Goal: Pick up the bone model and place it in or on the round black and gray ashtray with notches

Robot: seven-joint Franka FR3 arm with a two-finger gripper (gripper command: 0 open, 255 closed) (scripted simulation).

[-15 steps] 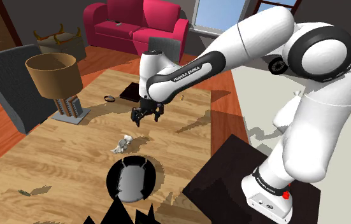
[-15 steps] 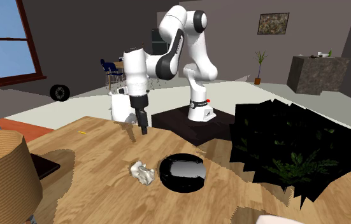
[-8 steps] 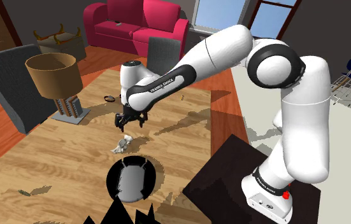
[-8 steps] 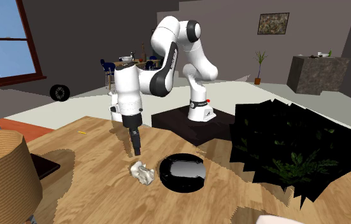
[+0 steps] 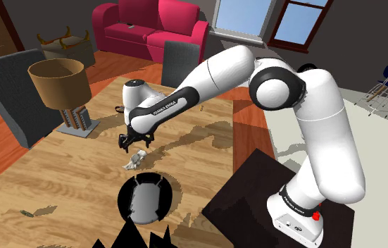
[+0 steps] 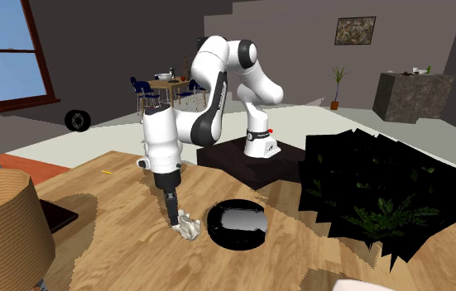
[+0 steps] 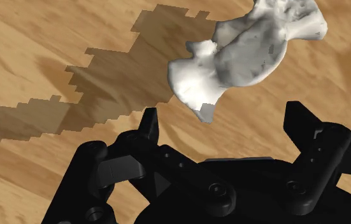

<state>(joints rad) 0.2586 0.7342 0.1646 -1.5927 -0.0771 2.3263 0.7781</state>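
The bone model [image 5: 135, 160] [image 6: 188, 226] [image 7: 247, 51] is a small lumpy white piece lying on the wooden table [image 5: 72, 169]. My black gripper [image 5: 133, 143] [image 6: 175, 217] [image 7: 225, 121] hangs just above it, open, its fingers apart with the bone's near end between and beyond the tips, not touching. The round black ashtray [image 5: 145, 199] [image 6: 237, 224] with a grey inside sits on the table close beside the bone, toward the shoulder view's bottom.
A lamp [image 5: 62, 88] with a brown shade stands at the table's left in the shoulder view. A dark flat pad [image 5: 146, 103] and a small ring [image 5: 121, 109] lie farther back. A dark spiky plant [image 6: 383, 198] rises at the second exterior view's right. The stand's box [image 5: 255, 204] adjoins the table.
The arm has swung toward the shoulder view's left and come down, bringing the open gripper from well above the table to just over the bone. The bone and ashtray have not moved.
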